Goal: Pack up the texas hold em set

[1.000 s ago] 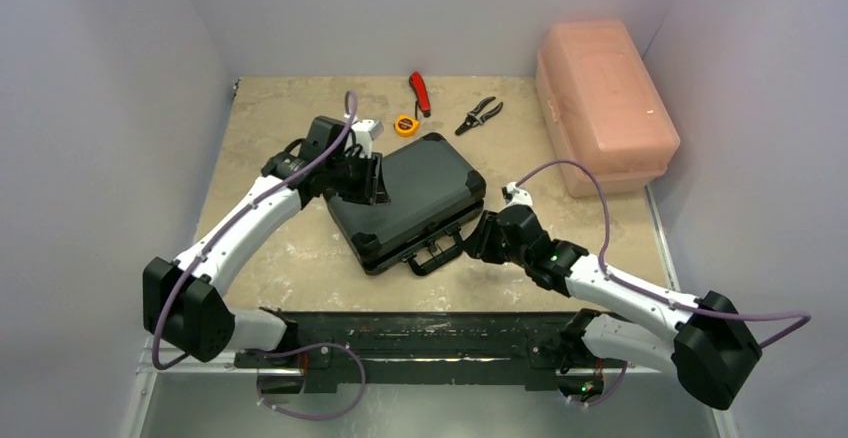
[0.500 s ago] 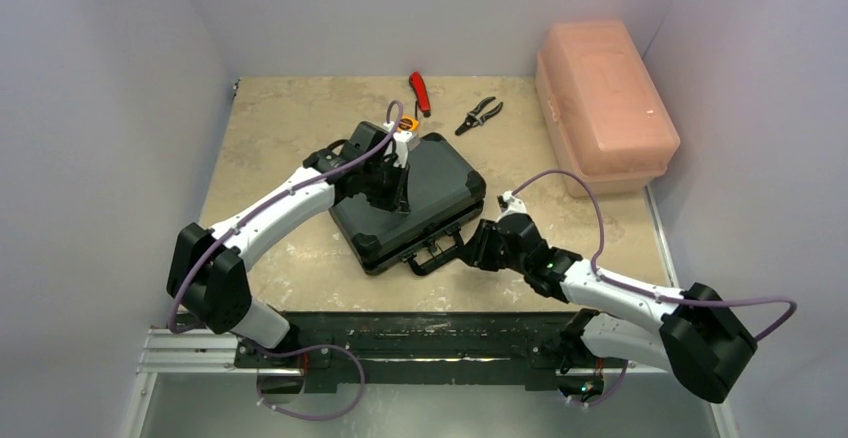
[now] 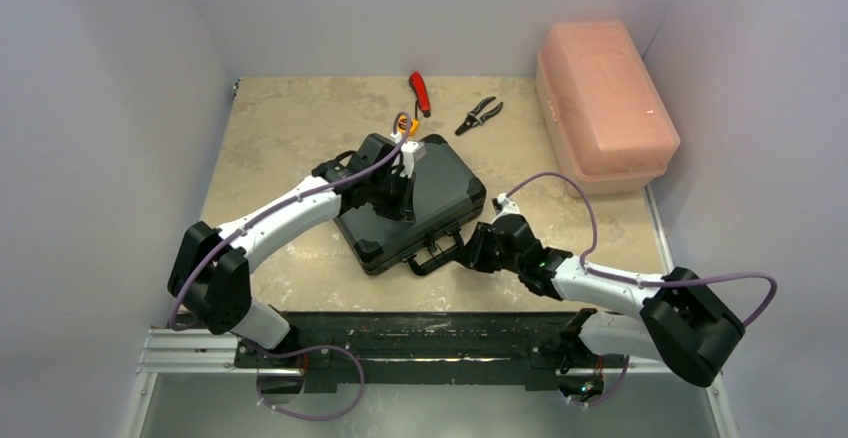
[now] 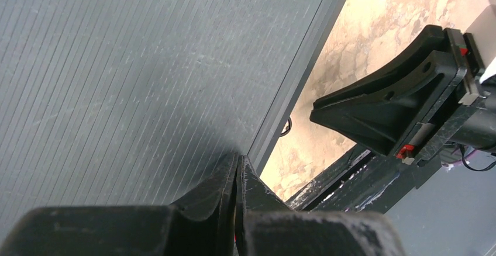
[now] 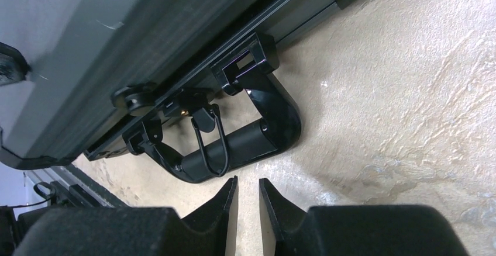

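Observation:
The black briefcase lies closed on the beige table, its handle toward the near edge. My left gripper is shut with nothing in it, its tips down on the ribbed lid near the front rim. My right gripper sits low on the table just right of the handle. In the right wrist view its jaws stand a narrow gap apart, empty, just short of the handle and a thin wire loop. No cards, chips or triangles show.
A large pink plastic box stands at the back right. Black pliers, a red-handled tool and a small orange item lie behind the briefcase. Grey walls enclose the table on three sides.
My left arm moved a little across and down onto the lid and its gripper shut. My right gripper crept left toward the handle and its jaws narrowed.

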Robot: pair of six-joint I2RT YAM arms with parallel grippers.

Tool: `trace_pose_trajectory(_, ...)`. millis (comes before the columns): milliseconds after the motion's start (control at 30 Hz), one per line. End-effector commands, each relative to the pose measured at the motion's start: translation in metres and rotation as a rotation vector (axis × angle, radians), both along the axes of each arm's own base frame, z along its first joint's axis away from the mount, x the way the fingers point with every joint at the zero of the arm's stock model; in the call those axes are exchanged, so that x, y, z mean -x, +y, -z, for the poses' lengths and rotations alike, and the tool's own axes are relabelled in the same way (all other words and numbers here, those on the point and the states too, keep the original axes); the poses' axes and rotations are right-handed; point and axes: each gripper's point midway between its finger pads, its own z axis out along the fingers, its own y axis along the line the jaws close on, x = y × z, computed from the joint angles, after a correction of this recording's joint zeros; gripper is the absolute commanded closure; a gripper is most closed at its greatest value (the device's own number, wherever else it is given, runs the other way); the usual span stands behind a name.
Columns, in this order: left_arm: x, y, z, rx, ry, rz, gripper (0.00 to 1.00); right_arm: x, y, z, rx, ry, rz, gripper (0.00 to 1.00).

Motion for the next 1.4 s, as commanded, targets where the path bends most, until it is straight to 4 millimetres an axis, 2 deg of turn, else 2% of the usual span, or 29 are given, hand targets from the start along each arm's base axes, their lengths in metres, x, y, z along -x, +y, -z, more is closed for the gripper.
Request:
trace_pose_trajectory(0, 0.011, 0.007, 0.024, -0.030, 0.040, -0.023, 1.00, -0.004, 0.008, -0.005, -0.040, -0.021, -0.008, 0.79)
trace_pose_trajectory(267, 0.032, 0.022, 0.056, -0.067, 0.093, -0.037, 1.00, -0.003, 0.013, 0.004, -0.044, 0.006, -0.024, 0.86)
trace_pose_trajectory(700, 0.066, 0.055, 0.090, -0.114, 0.149, -0.111, 1.00, -0.001, 0.023, 0.016, -0.069, 0.048, -0.050, 0.89)
trace_pose_trajectory(1000, 0.081, 0.070, 0.100, -0.129, 0.158, -0.148, 1.00, -0.001, 0.034, 0.016, -0.108, 0.070, -0.075, 0.91)
trace_pose_trajectory(1367, 0.086, 0.073, 0.104, -0.123, 0.165, -0.154, 1.00, -0.007, 0.043, -0.006, -0.134, 0.048, -0.088, 0.92)
